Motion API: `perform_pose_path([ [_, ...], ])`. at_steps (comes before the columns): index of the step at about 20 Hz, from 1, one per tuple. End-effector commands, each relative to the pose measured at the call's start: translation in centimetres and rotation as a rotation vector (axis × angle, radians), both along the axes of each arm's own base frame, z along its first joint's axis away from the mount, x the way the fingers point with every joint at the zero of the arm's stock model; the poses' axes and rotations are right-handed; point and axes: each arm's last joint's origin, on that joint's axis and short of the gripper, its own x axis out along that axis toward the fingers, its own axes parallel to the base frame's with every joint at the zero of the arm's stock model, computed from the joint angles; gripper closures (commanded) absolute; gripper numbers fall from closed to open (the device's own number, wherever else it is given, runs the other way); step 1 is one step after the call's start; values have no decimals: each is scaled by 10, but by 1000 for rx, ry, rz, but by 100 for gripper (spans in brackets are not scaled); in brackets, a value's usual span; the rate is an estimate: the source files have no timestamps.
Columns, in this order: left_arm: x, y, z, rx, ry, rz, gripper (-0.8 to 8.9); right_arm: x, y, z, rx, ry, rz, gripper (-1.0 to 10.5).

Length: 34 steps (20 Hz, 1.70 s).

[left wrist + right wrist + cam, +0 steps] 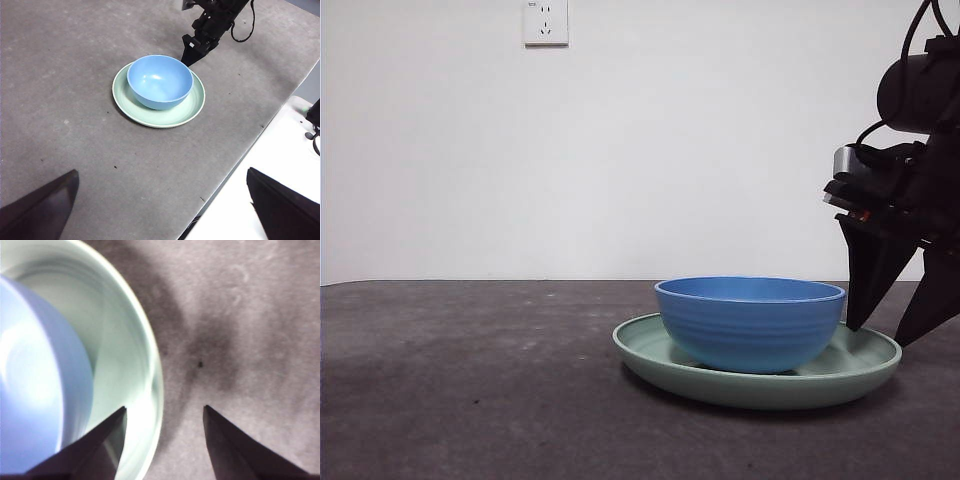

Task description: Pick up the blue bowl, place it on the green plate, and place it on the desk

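Note:
The blue bowl point(751, 322) point(159, 81) point(35, 390) sits upright inside the green plate point(860, 365) point(192, 102) point(130, 365), and the plate rests on the desk point(470, 380) point(60, 100). My right gripper point(890, 335) point(189, 56) point(164, 410) hovers open just above the plate's right rim, one jaw over the plate and the other over the desk, holding nothing. My left gripper point(160, 200) stays high and far from the dishes, jaws wide open and empty.
A wall socket point(545, 22) is on the white wall behind. The desk's edge point(250, 145) runs near a white surface point(280, 150) in the left wrist view. Bare tabletop stretches to the left of the plate.

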Motion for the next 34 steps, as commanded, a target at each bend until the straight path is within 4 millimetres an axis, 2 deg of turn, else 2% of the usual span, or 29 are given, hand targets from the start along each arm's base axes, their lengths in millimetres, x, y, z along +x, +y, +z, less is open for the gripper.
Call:
perform_pose_path([
  [1,0,-1,4,-19,-25,-16,126,6,3,-4,5,8,2,733],
  [5,1,-2,6,-32,-39,-16,126,10,5,-13,42,35,5,765],
  [7,1,-2,6,-33,-40,-16,126,14,6,-20,60,46,3,821],
  [9,1,-2,6,-34,-39,-16,126,16,7,-23,63,43,-5,943],
  [14,1,-2,6,-31,-36,-15,126,19,7,-21,71,27,-19,940],
  [18,1,-2,6,-33,-33,-13,126,25,12,-5,149,44,-15,940],
  [21,1,-2,6,-33,-33,-13,125,29,27,7,177,36,-2,940],
  [25,1,-2,6,-33,-34,-14,125,25,56,12,197,28,43,940],
  [31,1,-2,6,-31,-36,-16,126,19,92,0,182,35,82,940],
  [34,1,-2,6,-31,-35,-15,126,18,97,-7,153,43,79,940],
])
